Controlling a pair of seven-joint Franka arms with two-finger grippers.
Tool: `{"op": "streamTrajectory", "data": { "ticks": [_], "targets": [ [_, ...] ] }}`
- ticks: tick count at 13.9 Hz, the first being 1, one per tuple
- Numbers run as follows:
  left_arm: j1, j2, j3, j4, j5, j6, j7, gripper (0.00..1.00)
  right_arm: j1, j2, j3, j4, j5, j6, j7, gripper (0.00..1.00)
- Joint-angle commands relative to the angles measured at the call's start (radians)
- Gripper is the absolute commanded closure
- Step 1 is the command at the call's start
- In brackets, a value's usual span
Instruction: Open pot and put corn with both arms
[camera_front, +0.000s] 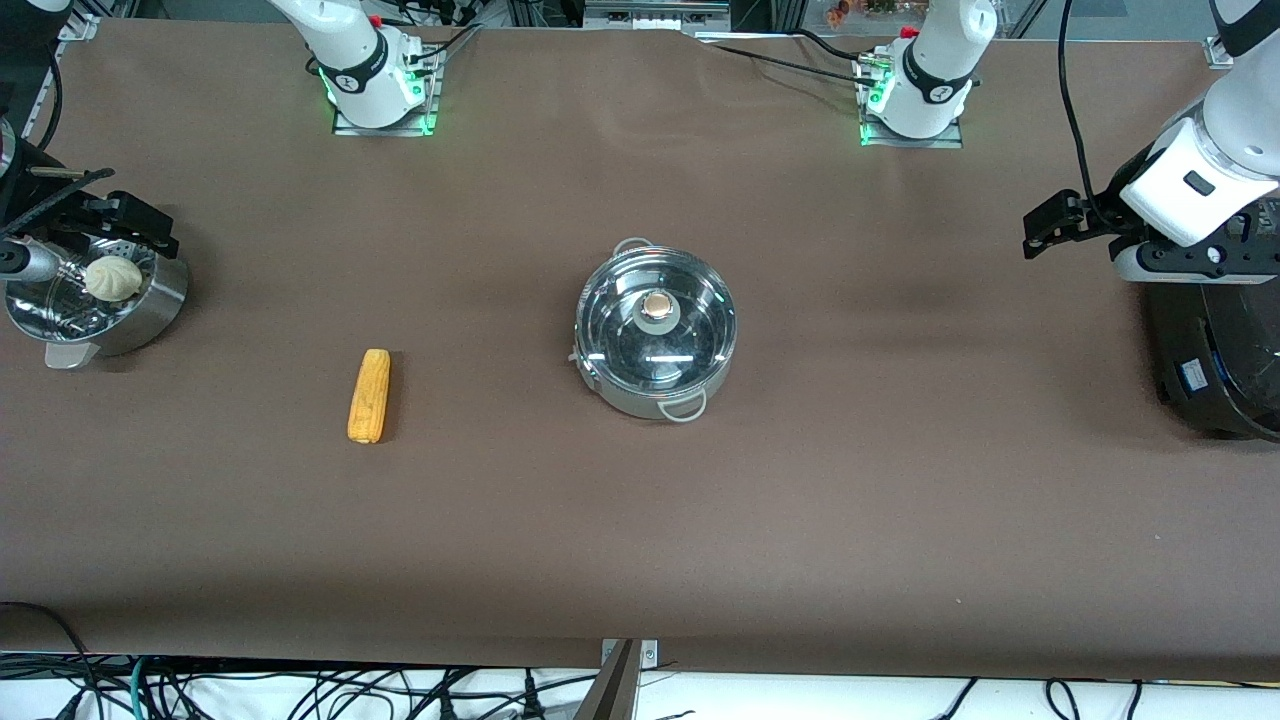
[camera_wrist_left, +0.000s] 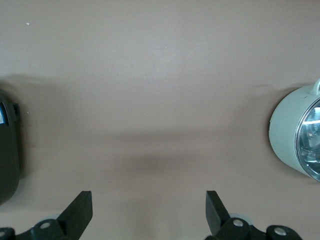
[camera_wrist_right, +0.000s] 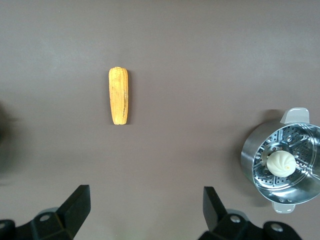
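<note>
The steel pot sits mid-table with its glass lid and tan knob on it. Its side also shows in the left wrist view. The corn lies on the table toward the right arm's end, apart from the pot, and also shows in the right wrist view. My left gripper hangs open and empty over the table beside the black cooker; its fingers are spread wide. My right gripper hangs open and empty by the steamer pot; its fingers are spread wide.
A perforated steel steamer pot with a white bun stands at the right arm's end; it also shows in the right wrist view. A large black cooker stands at the left arm's end. Brown cloth covers the table.
</note>
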Motion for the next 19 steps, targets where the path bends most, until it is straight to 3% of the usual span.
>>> {"op": "streamTrajectory", "data": {
  "ticks": [1, 19],
  "targets": [
    [-0.002, -0.009, 0.002, -0.005, -0.01, -0.001, 0.018, 0.0, -0.008, 0.004, 0.007, 0.025, -0.006, -0.026, -0.005, 0.0],
    [-0.002, -0.009, 0.002, -0.005, -0.01, -0.011, 0.017, 0.0, -0.005, 0.027, 0.007, 0.043, 0.003, -0.027, -0.003, 0.0]
  ]
}}
